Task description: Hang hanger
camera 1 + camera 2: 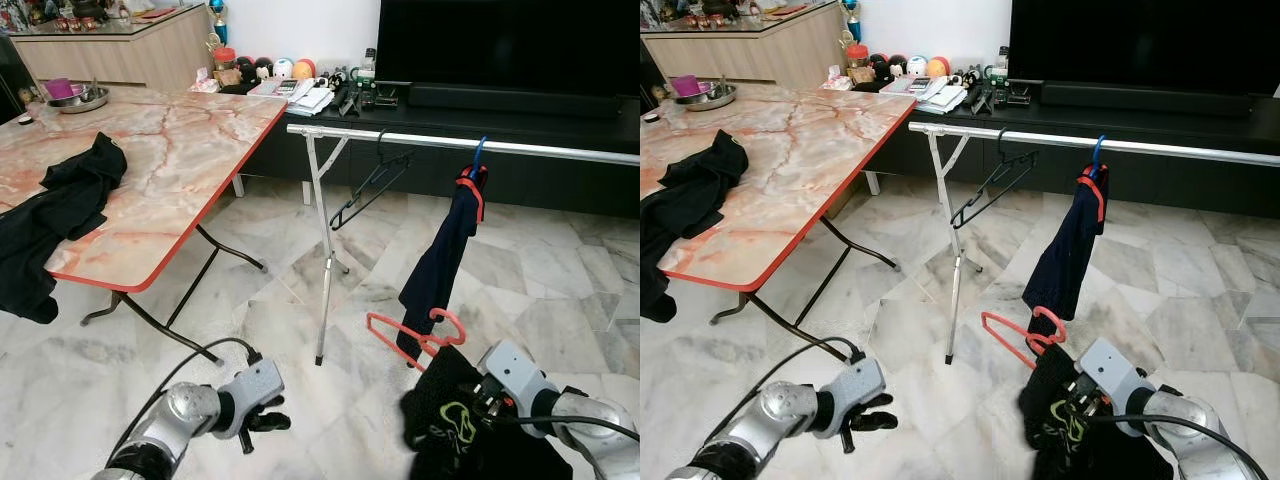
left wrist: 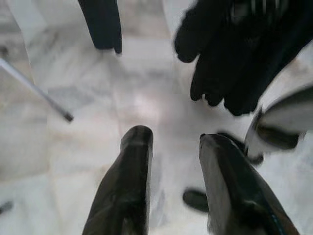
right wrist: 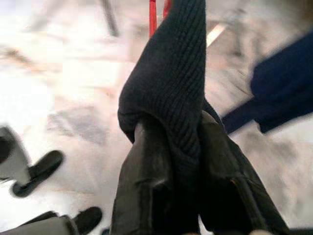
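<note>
Right gripper (image 3: 168,147): clamped on black garment (image 1: 440,420) carrying red hanger (image 1: 415,335), low before rail (image 1: 450,143). Left gripper (image 2: 171,147): fingers parted, holding nothing

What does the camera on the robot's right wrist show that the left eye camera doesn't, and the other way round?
Right wrist: up close, the right gripper with its fingers pinched on a fold of black ribbed garment.

Left eye: the rail with a black hanger, and the table with dark clothes.

Both: the black garment, the navy garment, the red hanger, the marble floor.
</note>
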